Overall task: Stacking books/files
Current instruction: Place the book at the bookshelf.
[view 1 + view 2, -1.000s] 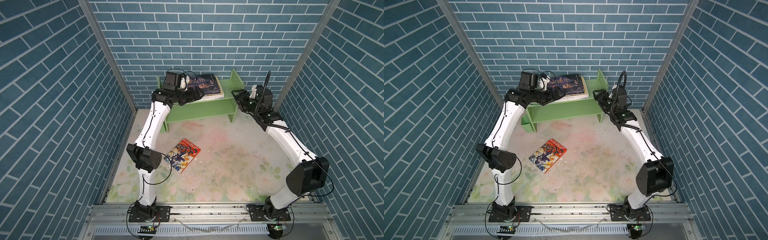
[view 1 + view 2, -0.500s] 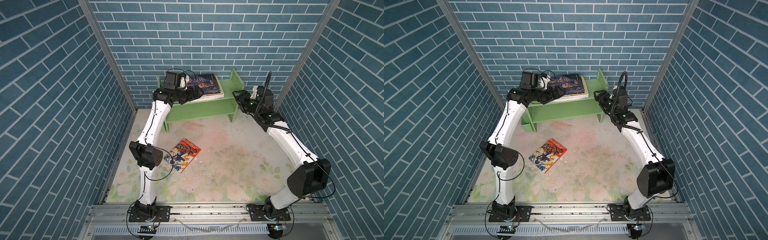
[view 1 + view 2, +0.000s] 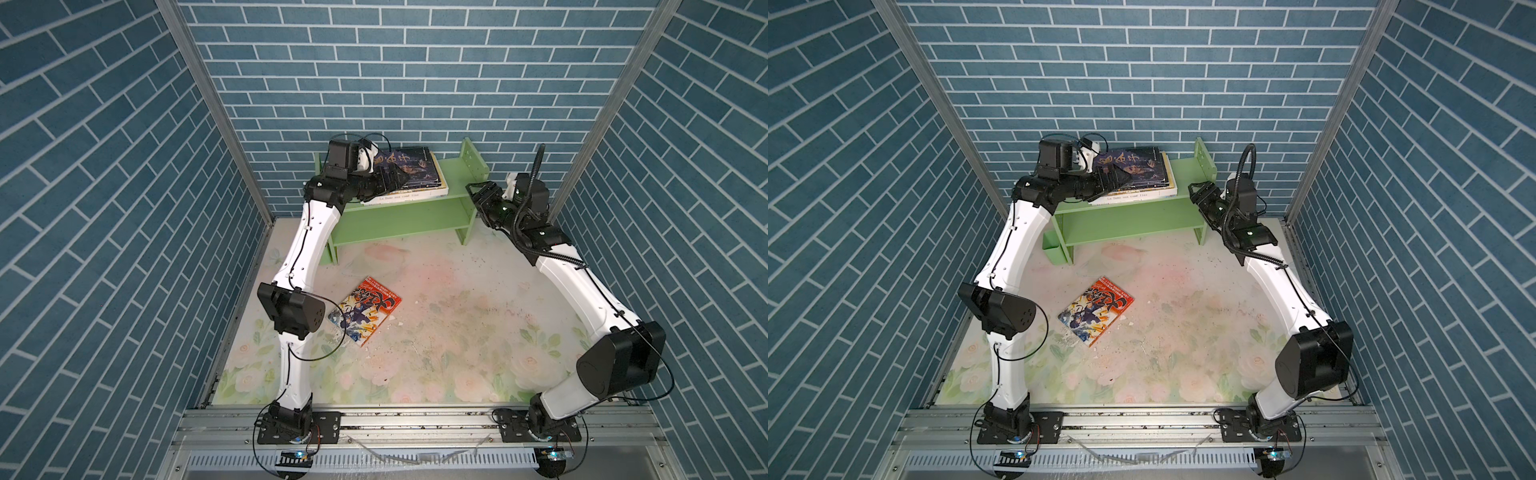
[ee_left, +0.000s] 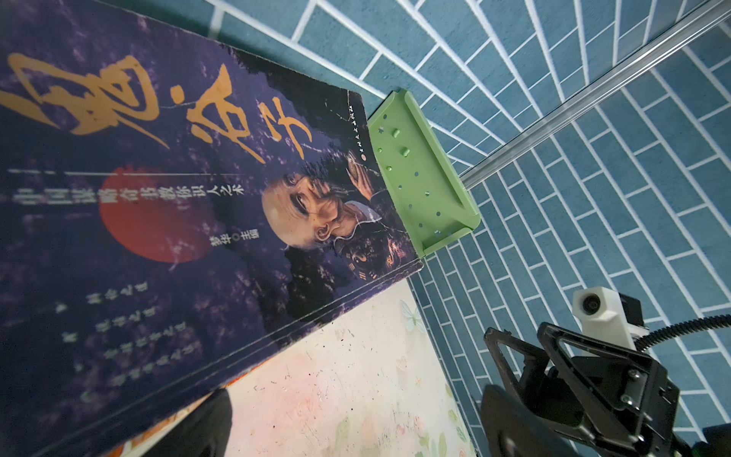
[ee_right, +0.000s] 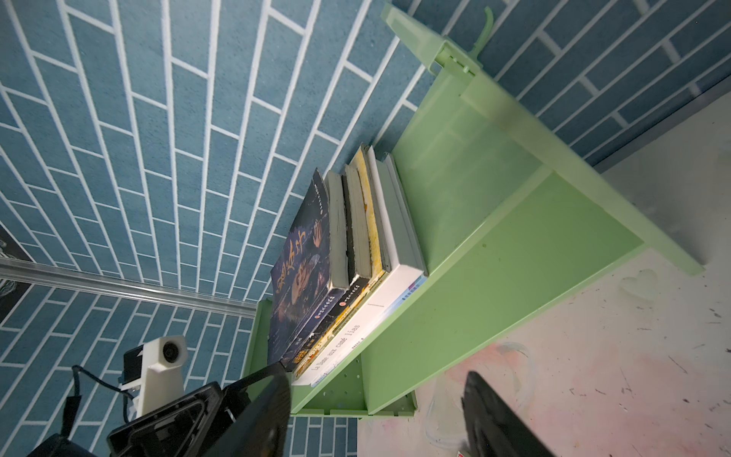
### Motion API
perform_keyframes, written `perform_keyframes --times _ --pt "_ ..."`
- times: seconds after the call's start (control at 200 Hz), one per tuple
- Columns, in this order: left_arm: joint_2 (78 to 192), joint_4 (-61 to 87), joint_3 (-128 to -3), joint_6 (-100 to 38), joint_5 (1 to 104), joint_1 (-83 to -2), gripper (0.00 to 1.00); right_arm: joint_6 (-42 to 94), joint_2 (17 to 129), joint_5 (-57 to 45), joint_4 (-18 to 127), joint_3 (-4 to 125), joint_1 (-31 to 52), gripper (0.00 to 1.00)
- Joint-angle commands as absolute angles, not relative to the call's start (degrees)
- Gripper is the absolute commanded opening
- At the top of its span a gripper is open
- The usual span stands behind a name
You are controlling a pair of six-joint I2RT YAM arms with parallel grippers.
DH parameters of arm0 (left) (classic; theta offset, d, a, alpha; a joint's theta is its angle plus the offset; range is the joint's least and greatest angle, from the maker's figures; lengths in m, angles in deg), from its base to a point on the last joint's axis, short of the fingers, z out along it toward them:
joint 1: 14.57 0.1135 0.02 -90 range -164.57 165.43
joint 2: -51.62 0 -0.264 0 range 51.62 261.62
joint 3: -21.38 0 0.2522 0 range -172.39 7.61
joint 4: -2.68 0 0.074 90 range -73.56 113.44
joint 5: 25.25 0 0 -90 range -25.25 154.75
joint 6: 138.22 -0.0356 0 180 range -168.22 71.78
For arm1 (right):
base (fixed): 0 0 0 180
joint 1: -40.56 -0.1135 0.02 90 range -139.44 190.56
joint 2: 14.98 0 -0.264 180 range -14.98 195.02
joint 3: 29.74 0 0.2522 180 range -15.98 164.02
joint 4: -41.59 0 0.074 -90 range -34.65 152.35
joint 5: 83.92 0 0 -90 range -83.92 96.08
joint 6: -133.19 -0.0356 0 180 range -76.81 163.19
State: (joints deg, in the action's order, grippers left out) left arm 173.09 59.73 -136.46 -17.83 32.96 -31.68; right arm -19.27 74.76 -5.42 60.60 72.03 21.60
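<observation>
Several books lie flat in a stack (image 3: 419, 192) on top of the light green shelf (image 3: 415, 214), with a purple book (image 3: 417, 166) (image 4: 158, 205) (image 5: 304, 269) uppermost and a large white one (image 5: 356, 336) near the bottom. A red comic (image 3: 365, 309) (image 3: 1096, 309) lies alone on the floral mat. My left gripper (image 3: 392, 179) (image 4: 356, 427) is open at the stack's left end, over the purple cover, with only mat showing between its fingers. My right gripper (image 3: 478, 193) (image 5: 375, 427) hangs open and holds nothing, just right of the shelf's end panel.
The shelf (image 3: 1142, 220) stands against the back brick wall, its raised end panel (image 3: 473, 160) close to my right gripper. Brick walls close in on both sides. A metal rail (image 3: 415, 419) with both arm bases runs along the front edge.
My left arm's elbow has swung a little toward the middle while its gripper stays at the stack's left end. The right arm has hardly moved, and the books lie as before.
</observation>
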Motion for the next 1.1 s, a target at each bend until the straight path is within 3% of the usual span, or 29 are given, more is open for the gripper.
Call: perform_keyframes --times 0.0,0.185,0.465,1.09 --pt "168.87 59.56 -135.46 -20.48 35.82 -31.37 1.00 -16.88 72.56 -4.11 60.95 71.40 21.71 0.70" --pt "164.30 61.39 -131.17 -23.70 46.10 -30.60 1.00 -16.37 73.30 -5.18 60.10 72.40 21.71 0.70" --pt "167.43 64.84 -134.43 -23.02 50.20 -29.52 1.00 -15.15 74.76 -6.40 60.27 74.84 21.67 0.70" --pt "170.88 57.78 -134.51 -19.70 43.92 -29.65 1.00 -13.43 72.75 -4.29 63.79 74.48 21.80 0.70"
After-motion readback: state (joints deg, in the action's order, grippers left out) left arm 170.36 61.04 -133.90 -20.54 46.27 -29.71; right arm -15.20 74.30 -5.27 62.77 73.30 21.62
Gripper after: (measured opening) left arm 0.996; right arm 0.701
